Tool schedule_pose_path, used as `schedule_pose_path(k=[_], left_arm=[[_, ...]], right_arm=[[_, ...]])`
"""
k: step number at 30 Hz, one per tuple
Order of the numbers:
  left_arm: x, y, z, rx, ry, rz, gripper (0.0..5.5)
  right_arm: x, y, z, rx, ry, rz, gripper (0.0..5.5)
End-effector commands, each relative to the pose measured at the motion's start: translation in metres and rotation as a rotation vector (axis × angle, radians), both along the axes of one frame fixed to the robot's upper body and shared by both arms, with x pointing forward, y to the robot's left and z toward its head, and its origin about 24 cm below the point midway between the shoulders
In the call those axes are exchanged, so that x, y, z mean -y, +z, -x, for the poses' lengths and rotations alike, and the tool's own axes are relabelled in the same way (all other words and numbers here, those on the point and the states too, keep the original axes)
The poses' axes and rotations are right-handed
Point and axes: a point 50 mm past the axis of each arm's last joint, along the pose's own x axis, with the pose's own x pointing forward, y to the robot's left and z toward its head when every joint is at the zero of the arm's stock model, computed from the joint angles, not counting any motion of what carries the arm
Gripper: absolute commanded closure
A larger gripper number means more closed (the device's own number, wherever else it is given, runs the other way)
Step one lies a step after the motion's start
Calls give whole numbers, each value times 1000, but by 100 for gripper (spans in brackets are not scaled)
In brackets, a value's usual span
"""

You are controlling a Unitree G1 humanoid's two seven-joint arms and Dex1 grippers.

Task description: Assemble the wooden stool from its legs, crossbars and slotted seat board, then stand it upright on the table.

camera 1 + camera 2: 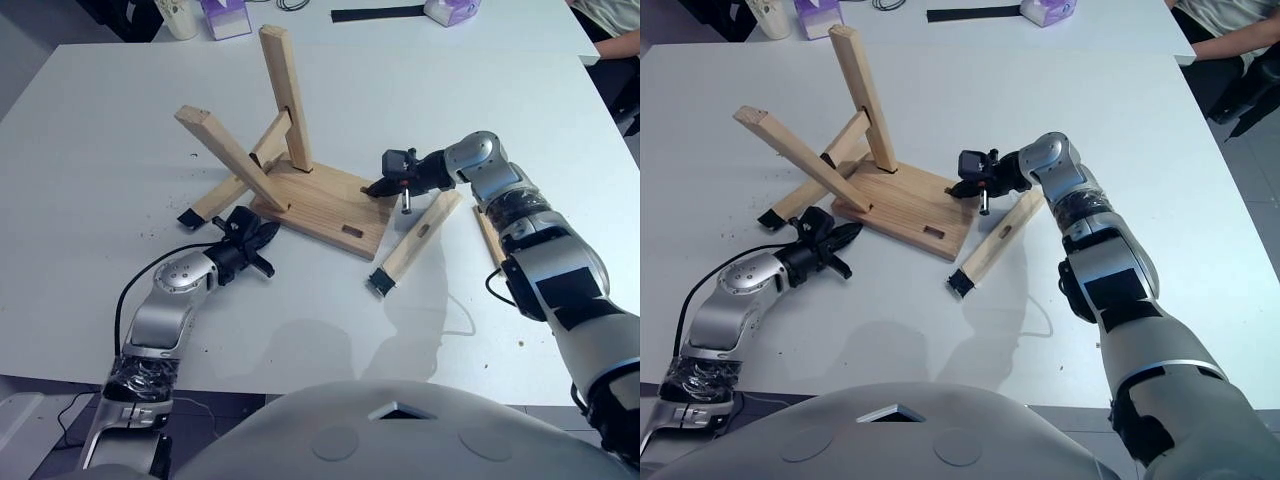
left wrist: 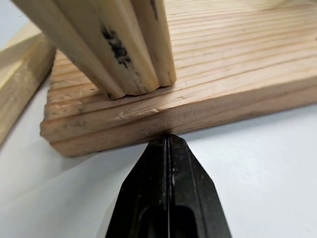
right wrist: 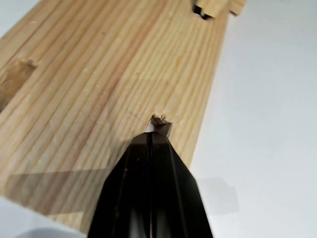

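White surface (image 1: 90, 130), wood crumbs at left. Left gripper (image 2: 168, 141): jaws pressed together, holding nothing, tip touching seat board (image 1: 325, 205) edge. Beyond those jaws, tilted leg (image 1: 230, 155) and upright leg (image 1: 285, 95) stand in board, and wooden bar (image 1: 215, 198) leans between them. Right gripper (image 3: 158, 124): jaws closed, tip at empty slot, over board's opposite edge. Loose leg (image 1: 415, 240) lies flat just beside. Second table (image 1: 500, 30) behind, with boxes.

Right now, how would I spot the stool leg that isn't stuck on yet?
Find the white table, then the flat seat board with legs sticking up from it. Just right of that board lies a loose leg, flat on the table. Unlike the standing legs it isn't joined to the board, and its near end has a black cap.
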Motion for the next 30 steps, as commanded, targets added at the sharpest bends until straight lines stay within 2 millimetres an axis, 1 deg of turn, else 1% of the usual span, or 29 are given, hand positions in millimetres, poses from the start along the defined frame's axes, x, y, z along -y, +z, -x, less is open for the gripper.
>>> schedule_pose_path(k=[1,5,8,10,14,18,22,26,30], left_arm=[[12,1,-13,18,-49,14,550],[11,0,-18,23,-50,14,550],[11,0,-22,27,-47,25,550],[14,1,-26,34,-65,28,550],[29,3,-41,63,-134,59,550],[44,5,-56,89,-182,98,550],[61,6,-67,110,-242,132,550],[60,8,-66,124,-247,149,550],[48,9,-52,120,-209,155,550]], right_arm=[[18,-50,39,-249,66,113,548],[23,-46,50,-263,105,99,548],[20,-40,59,-267,122,54,548],[19,-36,66,-263,124,35,548],[13,-30,76,-251,120,2,548],[6,-27,79,-251,111,-14,548],[5,-24,84,-270,107,-34,548],[2,-25,85,-273,108,-33,548],[2,-26,81,-260,93,-35,548]])
